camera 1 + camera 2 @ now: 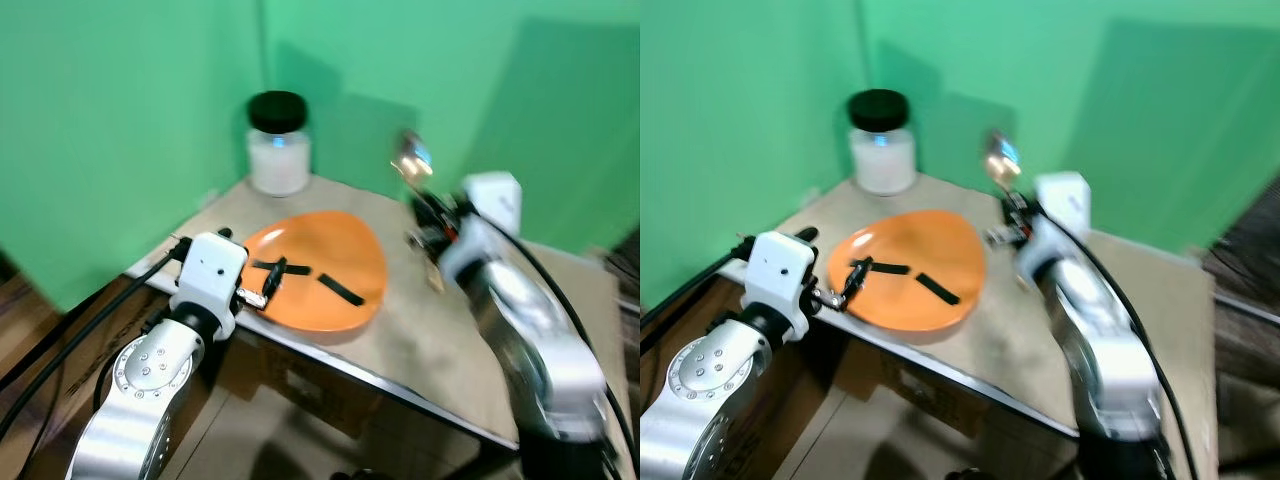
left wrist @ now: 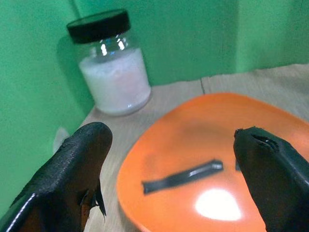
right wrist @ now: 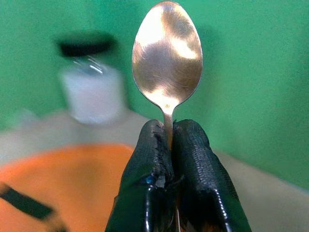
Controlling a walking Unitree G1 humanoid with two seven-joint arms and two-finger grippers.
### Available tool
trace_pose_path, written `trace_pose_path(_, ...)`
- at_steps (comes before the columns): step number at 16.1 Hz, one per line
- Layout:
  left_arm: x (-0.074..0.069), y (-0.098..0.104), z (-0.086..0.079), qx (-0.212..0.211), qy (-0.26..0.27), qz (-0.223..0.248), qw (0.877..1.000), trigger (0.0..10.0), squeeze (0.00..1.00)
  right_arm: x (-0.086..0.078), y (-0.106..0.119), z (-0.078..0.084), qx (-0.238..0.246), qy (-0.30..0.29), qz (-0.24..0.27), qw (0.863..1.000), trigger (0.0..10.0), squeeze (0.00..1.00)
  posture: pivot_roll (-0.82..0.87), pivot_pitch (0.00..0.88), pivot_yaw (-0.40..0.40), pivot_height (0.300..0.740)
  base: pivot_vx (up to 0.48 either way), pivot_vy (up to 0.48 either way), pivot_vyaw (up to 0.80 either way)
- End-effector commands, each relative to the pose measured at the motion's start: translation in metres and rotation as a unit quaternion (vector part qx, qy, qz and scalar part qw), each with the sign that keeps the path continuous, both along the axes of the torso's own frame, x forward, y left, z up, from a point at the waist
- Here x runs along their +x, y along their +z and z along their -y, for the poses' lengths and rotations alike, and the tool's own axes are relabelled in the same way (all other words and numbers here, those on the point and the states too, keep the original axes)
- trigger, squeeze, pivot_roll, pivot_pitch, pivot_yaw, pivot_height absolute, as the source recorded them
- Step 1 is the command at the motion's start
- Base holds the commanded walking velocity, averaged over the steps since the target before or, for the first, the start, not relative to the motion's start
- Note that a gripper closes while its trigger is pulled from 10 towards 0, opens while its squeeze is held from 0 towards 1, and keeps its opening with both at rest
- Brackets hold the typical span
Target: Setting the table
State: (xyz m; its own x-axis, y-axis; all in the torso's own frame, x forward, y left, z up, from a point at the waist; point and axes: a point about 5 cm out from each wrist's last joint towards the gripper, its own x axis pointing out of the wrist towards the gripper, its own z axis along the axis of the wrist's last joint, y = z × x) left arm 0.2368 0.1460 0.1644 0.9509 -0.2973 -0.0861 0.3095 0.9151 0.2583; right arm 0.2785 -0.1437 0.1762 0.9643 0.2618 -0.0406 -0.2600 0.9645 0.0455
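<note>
Jaws of right gripper (image 3: pixel 166 140) pinch spoon (image 3: pixel 167 55) upright, bowl up.

Two head cameras look forward and down at the worktop (image 1: pixel 420 330). Each wrist camera looks closely along its own fingers. All views share the orange plate (image 1: pixel 325 270) and jar (image 1: pixel 278 143).

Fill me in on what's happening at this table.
The robot is setting the table. Its right gripper has its jaws shut on the neck of a metal spoon, bowl pointing up, held above the table to the right of the orange plate. The left gripper hangs open over the plate, holding nothing. A glass jar with a black lid stands at the back corner by the green wall.
</note>
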Motion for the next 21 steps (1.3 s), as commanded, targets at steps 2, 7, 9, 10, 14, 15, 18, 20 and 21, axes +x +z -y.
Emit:
trace_pose_path(2,0.005,0.001,-0.006,0.007,0.034,0.012,0.999,10.0,0.0,-0.012,0.009,0.007,-0.004,-0.027,0.031,0.999,10.0,0.0,-0.08,0.0,-0.008,0.74,0.0,0.0,-0.8)
trace_pose_path(7,0.0,0.0,-0.016,0.013,0.047,0.011,0.999,10.0,0.0,-0.027,0.001,0.013,-0.016,-0.026,0.023,0.999,10.0,0.0,-0.08,0.0,0.002,0.74,0.0,0.0,-0.8)
trace_pose_path(9,-0.006,-0.002,-0.023,0.006,0.07,0.0,0.998,10.0,0.0,-0.021,-0.002,0.017,-0.018,-0.039,0.014,0.999,10.0,0.0,-0.06,0.023,-0.007,0.74,0.0,0.0,-0.8)
trace_pose_path(10,-0.006,-0.002,-0.024,0.002,0.077,0.0,0.997,10.0,0.0,-0.021,0.0,0.013,-0.007,-0.045,0.012,0.999,10.0,0.0,-0.07,0.034,-0.003,0.74,0.0,0.0,-0.8)
trace_pose_path(14,-0.006,-0.003,-0.024,-0.014,0.084,-0.002,0.996,10.0,0.0,-0.027,-0.004,0.01,0.022,-0.077,-0.003,0.997,10.0,0.0,-0.07,0.044,-0.002,0.74,0.0,0.0,-0.8)
trace_pose_path(15,-0.006,-0.003,-0.024,-0.018,0.088,-0.001,0.996,10.0,0.0,-0.027,-0.005,0.01,0.026,-0.077,-0.009,0.997,10.0,0.0,-0.07,0.049,-0.006,0.74,0.0,0.0,-0.8)
trace_pose_path(18,-0.007,-0.003,-0.025,-0.019,0.095,0.0,0.995,10.0,0.0,-0.024,-0.007,0.009,0.024,-0.061,-0.027,0.997,10.0,0.0,-0.07,0.056,-0.033,0.74,0.0,0.0,-0.8)
trace_pose_path(20,-0.008,-0.006,-0.028,-0.015,0.098,-0.003,0.995,10.0,0.0,-0.026,-0.007,0.011,0.0,-0.043,-0.022,0.999,10.0,0.0,-0.08,0.05,-0.037,0.74,0.0,0.0,-0.8)
trace_pose_path(21,-0.007,-0.005,-0.029,-0.015,0.098,-0.002,0.995,10.0,0.0,-0.024,-0.007,0.023,-0.021,-0.039,-0.01,0.999,10.0,0.0,-0.08,0.048,-0.046,0.74,0.0,0.0,-0.8)
